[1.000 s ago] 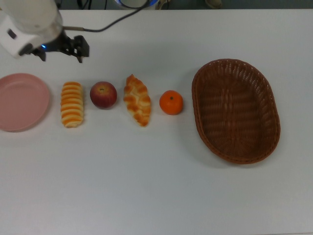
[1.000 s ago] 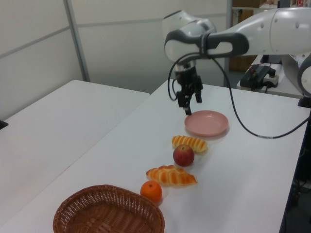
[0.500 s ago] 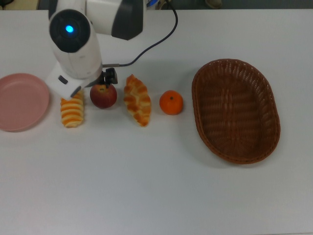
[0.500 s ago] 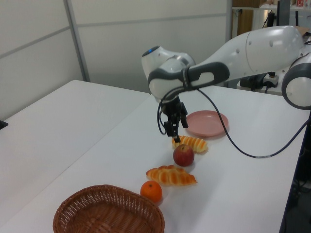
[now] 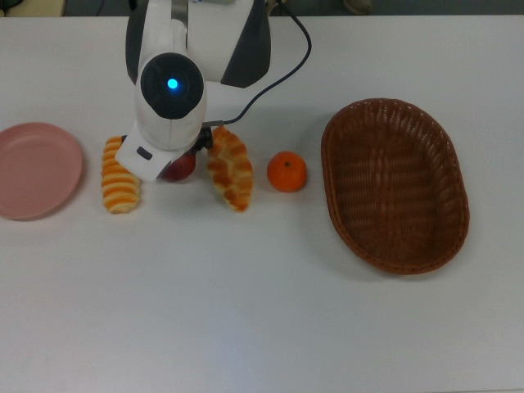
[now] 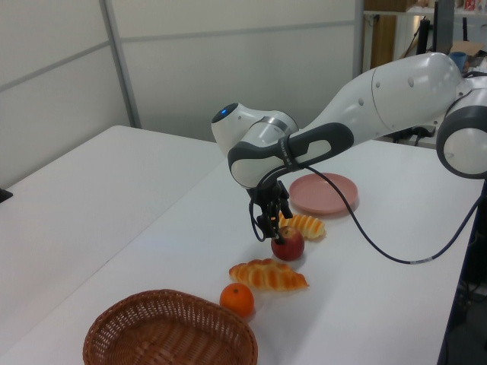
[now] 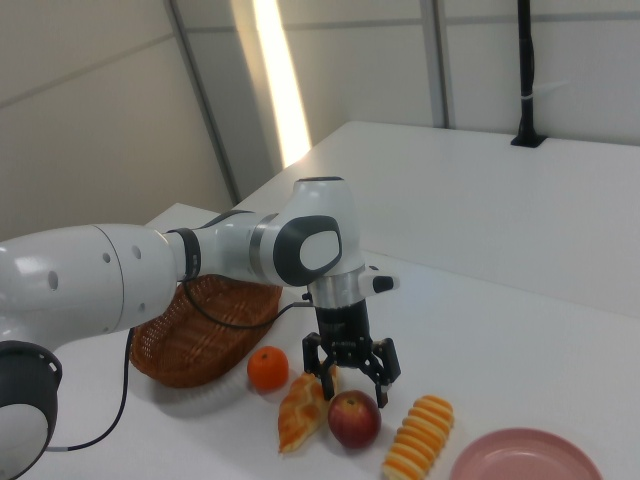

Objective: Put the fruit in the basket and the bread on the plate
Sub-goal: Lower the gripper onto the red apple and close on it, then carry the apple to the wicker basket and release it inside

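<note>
The dark red apple (image 7: 354, 420) sits between the striped roll (image 7: 418, 436) and the braided loaf (image 7: 302, 410). My gripper (image 7: 355, 390) hangs open right over the apple, one finger on each side of its top. In the top view the arm covers most of the apple (image 5: 182, 169). The mandarin (image 5: 286, 171) lies between the braided loaf (image 5: 231, 168) and the wicker basket (image 5: 329, 176), which holds nothing. The pink plate (image 5: 37, 169), also bare, is at the top view's far left, beside the striped roll (image 5: 117, 185).
All the items lie in one row across a white table (image 5: 262, 311). A black cable (image 6: 365, 228) loops from the arm down past the plate (image 6: 323, 192). A second white table (image 6: 91, 182) stands at the left view's left.
The arm swung from beside the plate to above the apple and came lower. The open fingers now straddle the apple's top. No object has moved.
</note>
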{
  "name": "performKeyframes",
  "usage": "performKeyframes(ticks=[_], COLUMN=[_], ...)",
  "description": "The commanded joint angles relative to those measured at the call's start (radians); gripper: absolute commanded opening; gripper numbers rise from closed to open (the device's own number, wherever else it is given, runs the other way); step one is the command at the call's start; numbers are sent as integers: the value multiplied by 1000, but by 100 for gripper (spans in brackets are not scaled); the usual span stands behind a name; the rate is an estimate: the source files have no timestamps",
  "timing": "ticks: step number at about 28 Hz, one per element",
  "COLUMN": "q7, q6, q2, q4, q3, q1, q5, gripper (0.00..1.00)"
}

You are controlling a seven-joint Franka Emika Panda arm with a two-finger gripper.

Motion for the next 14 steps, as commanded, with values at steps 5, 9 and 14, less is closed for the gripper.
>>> performKeyframes(ticks=[5,9,14], q7=[25,49,45], q6=[18,18,18], q2=[6,15,15], q4=[-54,-60,-60], q3=[-6,-6,-6], q1=[40,52,51], q5=[-70,-102,-113], gripper=[100,98,29])
